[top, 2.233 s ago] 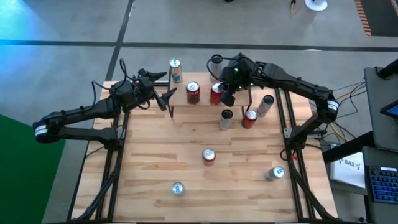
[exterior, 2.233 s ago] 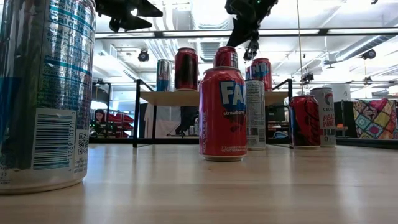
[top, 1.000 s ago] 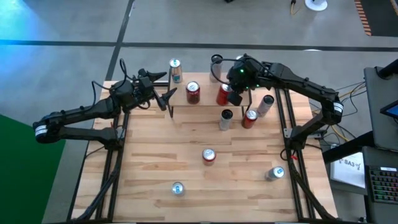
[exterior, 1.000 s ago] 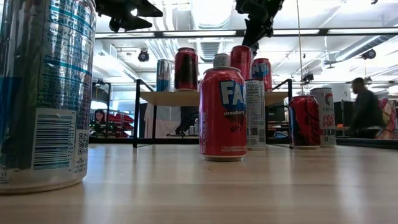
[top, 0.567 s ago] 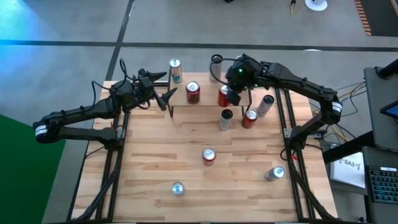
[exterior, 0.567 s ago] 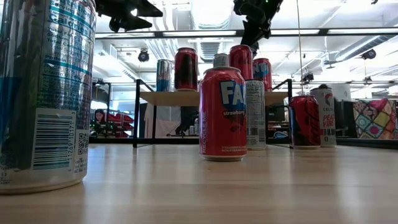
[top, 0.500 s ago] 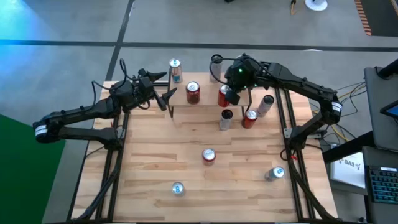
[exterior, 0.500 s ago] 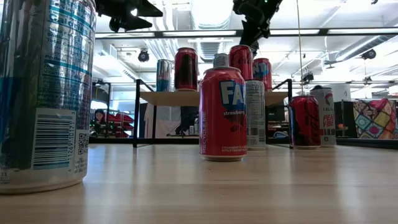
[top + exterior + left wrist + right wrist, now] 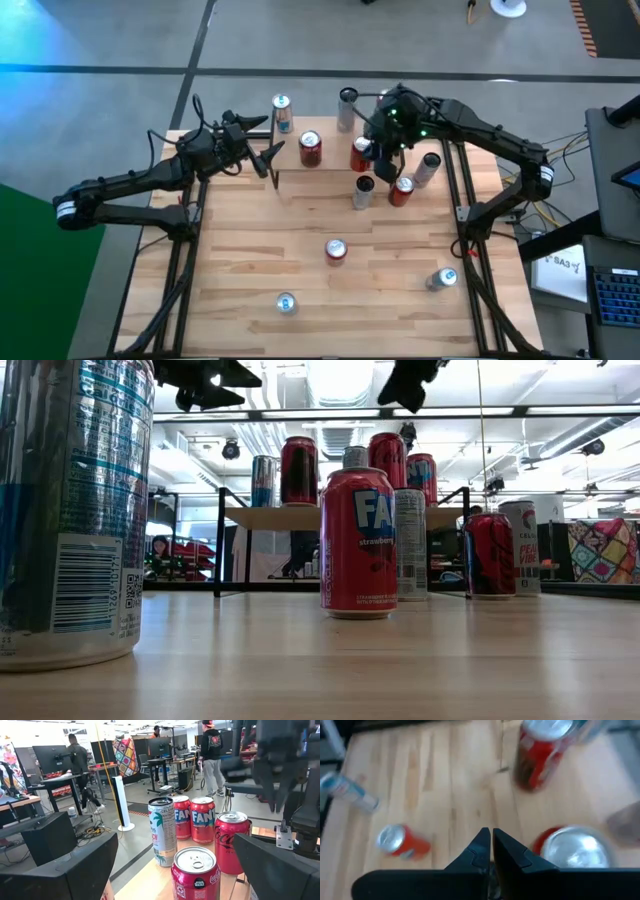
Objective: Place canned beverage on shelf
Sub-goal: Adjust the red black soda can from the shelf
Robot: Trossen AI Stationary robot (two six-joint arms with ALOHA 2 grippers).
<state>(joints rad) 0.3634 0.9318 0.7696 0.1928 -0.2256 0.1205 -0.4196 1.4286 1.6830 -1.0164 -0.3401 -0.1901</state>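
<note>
Wooden slats of the surface [image 9: 250,260] carry scattered cans, a silver-blue can nearest the low camera. Farther back, the shelf [image 9: 300,517] holds at least five cans. The right gripper [image 9: 382,166], jaws pressed closed and empty, hangs above the shelf's right end, a red can [image 9: 360,153] just beside them. The left gripper [image 9: 268,157], jaws spread wide and empty, hovers at the shelf's left end, a Coca-Cola can [image 9: 195,874] directly ahead of them.

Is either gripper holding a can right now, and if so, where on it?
Nothing is held. The right gripper is shut and empty above the cans; the left gripper hangs open by the shelf.
</note>
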